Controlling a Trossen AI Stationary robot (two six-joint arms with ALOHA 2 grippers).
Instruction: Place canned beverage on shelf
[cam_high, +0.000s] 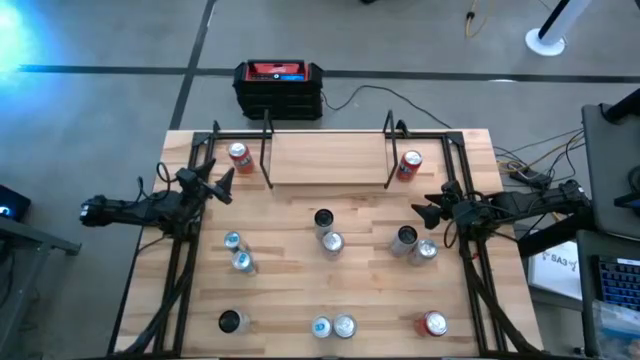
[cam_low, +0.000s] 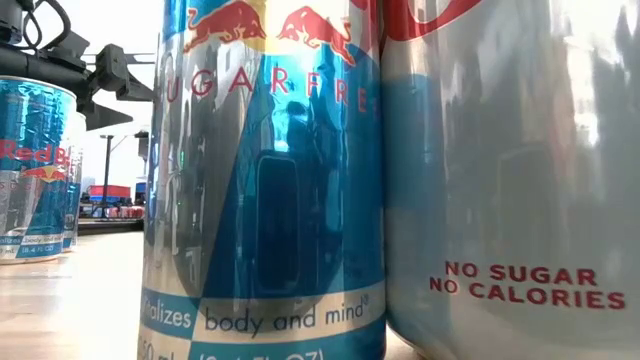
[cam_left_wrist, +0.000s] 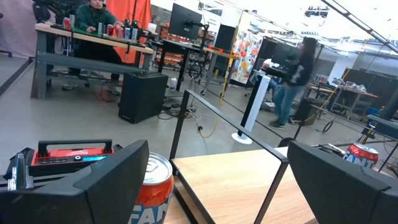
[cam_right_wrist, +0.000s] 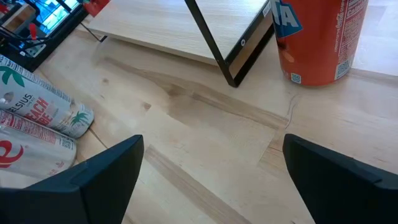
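The shelf (cam_high: 328, 158), a light wood board on thin black posts, stands at the table's far middle. One orange can (cam_high: 238, 155) stands upright on the table at its left end, another (cam_high: 409, 165) at its right end. Several more cans stand upright on the table nearer the front, among them a dark-topped one (cam_high: 323, 219) and a silver one (cam_high: 332, 241). My left gripper (cam_high: 222, 185) hovers open near the left orange can (cam_left_wrist: 152, 186), pointing level past it. My right gripper (cam_high: 430, 212) hovers open above bare wood (cam_right_wrist: 211, 180), tipped down toward the right orange can (cam_right_wrist: 317, 40).
A black box with a red top (cam_high: 279, 88) sits on the floor beyond the table's far edge. Black frame rails (cam_high: 170, 270) run along both table sides. Two cans (cam_low: 265, 180) fill the low view. Two cans (cam_right_wrist: 37, 118) stand close beside my right gripper. People are in the room behind.
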